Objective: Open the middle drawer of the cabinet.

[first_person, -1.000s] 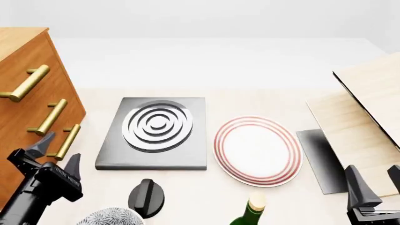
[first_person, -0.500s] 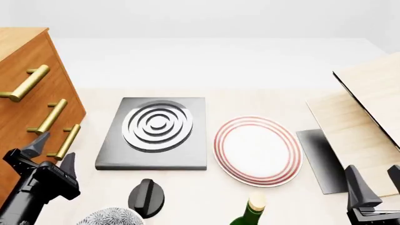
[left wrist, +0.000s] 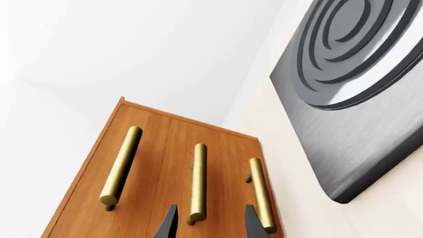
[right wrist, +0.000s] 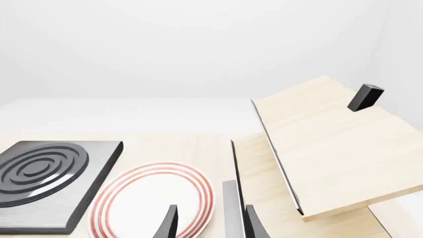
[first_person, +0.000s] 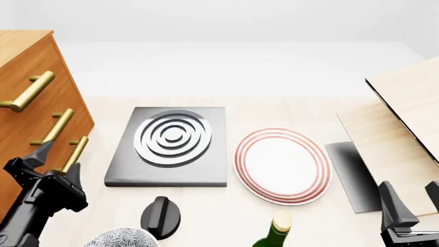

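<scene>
cabinet: large orange-brown wooden chest (first_person: 28, 103) standing at the table's far left
middle drawer: centre brass bar handle (left wrist: 197, 183), sitting flush, not pulled out
left gripper (first_person: 55, 163): hovering, jaws spread, fingertips straddling that handle's near end
right gripper (right wrist: 210, 223): idling with jaws apart, near the red-ringed white plate (first_person: 282, 164)

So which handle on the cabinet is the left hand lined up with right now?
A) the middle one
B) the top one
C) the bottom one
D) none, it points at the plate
A: in the left wrist view the open left hand frames the end of the middle drawer's handle, not yet gripping it.
</scene>
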{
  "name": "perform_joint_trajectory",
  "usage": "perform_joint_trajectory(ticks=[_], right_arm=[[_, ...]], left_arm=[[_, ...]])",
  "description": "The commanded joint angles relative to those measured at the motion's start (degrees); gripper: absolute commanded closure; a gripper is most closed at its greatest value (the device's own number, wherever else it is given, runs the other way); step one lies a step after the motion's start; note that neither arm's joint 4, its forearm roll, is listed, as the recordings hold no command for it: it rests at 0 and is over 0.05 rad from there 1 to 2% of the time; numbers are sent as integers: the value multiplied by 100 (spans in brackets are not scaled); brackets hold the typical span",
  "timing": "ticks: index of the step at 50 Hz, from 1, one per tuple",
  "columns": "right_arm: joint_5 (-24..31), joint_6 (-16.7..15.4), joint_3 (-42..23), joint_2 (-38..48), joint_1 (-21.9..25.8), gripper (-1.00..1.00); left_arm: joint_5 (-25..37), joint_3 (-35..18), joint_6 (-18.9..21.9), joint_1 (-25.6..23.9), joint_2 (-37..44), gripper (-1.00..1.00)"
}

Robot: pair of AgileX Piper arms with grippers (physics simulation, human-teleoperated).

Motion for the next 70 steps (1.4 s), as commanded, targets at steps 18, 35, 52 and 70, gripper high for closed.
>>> perform_joint_trajectory(ticks=[18, 35, 52, 70], right_arm=[[33, 1, 0, -63, 7, -100], [33, 1, 0, -63, 6, -100], [34, 1, 0, -65, 7, -100], [34, 2, 0, -64, 5, -100]], left_arm=[[0, -412, 93, 270, 357, -100], [1, -642, 146, 379, 666, -100], [1, -772, 221, 496, 861, -100], [0, -974, 189, 632, 1158, -100]])
